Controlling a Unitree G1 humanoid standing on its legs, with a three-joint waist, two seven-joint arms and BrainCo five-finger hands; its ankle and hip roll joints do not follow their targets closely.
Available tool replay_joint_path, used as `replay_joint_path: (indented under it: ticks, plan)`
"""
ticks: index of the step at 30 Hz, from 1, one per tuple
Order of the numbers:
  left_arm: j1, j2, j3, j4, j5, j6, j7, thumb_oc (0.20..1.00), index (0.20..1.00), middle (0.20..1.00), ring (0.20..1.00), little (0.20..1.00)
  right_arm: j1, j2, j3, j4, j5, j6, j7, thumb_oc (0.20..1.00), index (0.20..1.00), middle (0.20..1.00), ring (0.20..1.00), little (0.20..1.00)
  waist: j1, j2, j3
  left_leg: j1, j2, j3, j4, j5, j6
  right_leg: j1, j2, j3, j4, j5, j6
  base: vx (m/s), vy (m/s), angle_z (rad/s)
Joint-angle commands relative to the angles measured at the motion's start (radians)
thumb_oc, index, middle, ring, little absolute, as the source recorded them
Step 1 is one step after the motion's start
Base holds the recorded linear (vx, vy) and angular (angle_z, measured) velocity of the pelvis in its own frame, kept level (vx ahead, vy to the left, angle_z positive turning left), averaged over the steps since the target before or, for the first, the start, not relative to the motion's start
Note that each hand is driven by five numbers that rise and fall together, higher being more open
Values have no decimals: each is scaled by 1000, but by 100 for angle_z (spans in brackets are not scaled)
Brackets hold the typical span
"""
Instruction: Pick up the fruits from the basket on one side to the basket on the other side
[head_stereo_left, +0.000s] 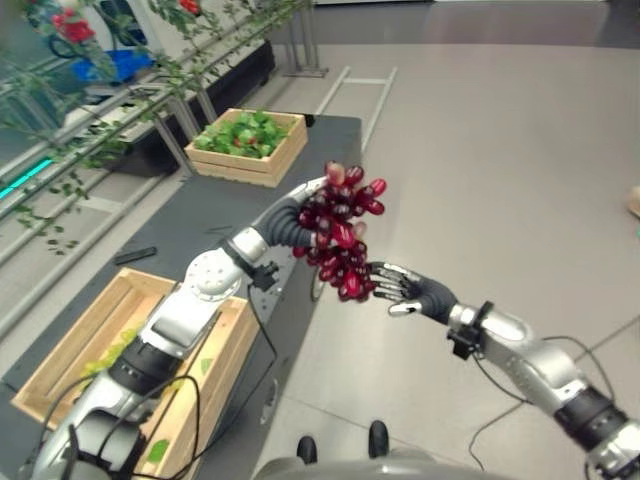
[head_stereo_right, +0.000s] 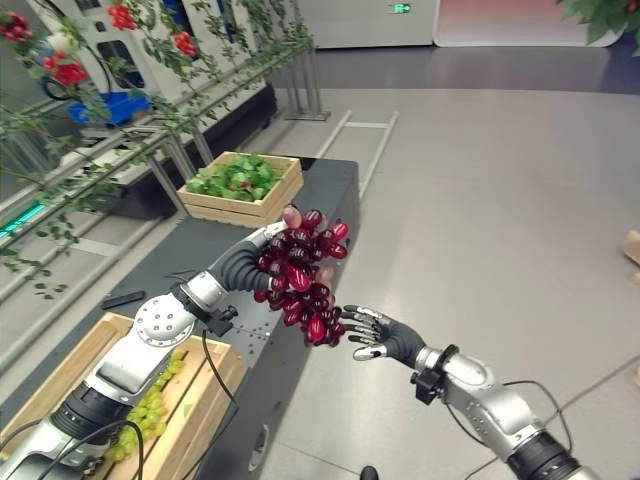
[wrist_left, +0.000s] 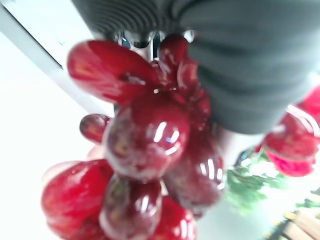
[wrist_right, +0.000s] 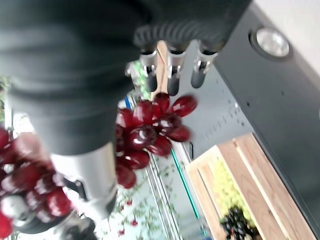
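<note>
At our near left sits a crate (head_stereo_right: 215, 395) with green grapes (head_stereo_right: 150, 412) in it; farther along the dark table (head_stereo_left: 300, 160), a second crate (head_stereo_left: 262, 168) holds leafy greens. At centre our left hand (head_stereo_right: 268, 238), its fingers closed around the fruit, lifts a red bunch (head_stereo_right: 303, 272) clear of the table's edge. At right our right hand (head_stereo_right: 375, 335) reaches in, fingers spread, just beside the bunch's lower tip. We judge a handover is under way; next, the right hand must close on the grapes before the left lets go.
</note>
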Motion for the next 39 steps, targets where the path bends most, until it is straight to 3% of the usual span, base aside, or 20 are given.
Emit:
replay_joint_path:
  ticks: [1, 6, 17, 31, 39]
  plan:
    - [-32, -13, 77, -47, -57, -50, 43, 200, 200, 200, 200, 200, -26, 8, -24, -68, 74, -15, 28, 1000, 1000, 1000, 1000, 1000, -1, -7, -62, 42, 4, 40, -74, 73, 14, 150, -40, 14, -73, -59, 160, 111, 123, -57]
    - [-5, -39, 98, -58, -42, -42, 69, 200, 200, 200, 200, 200, -13, 89, 38, -82, 42, 15, 24, 1000, 1000, 1000, 1000, 1000, -1, 4, -80, 92, 4, 70, -124, 71, 18, 176, -41, 29, -100, -49, 165, 57, 63, -36]
    - [68, -102, 117, -93, -64, -41, 82, 200, 200, 200, 200, 200, 3, 215, 68, -10, -14, 6, -10, 1000, 1000, 1000, 1000, 1000, 6, 25, -95, 116, -2, 106, -161, 62, 26, 167, -49, 56, -126, -21, 190, -13, 37, -3]
    - [83, -140, 84, -110, -78, -34, 104, 200, 200, 200, 200, 200, 20, 287, 86, 47, -31, -10, -61, 1000, 1000, 1000, 1000, 1000, 1, 43, -105, 129, -5, 110, -161, 52, 31, 176, -55, 59, -126, -26, 195, -1, 8, -3]
    - [101, -148, 95, -94, -51, -37, 129, 200, 200, 200, 200, 200, 37, 279, 69, 5, -1, -30, -64, 1000, 1000, 1000, 1000, 1000, 1, 45, -108, 129, -3, 109, -163, 51, 31, 173, -55, 52, -126, -26, 197, 0, 0, 0]
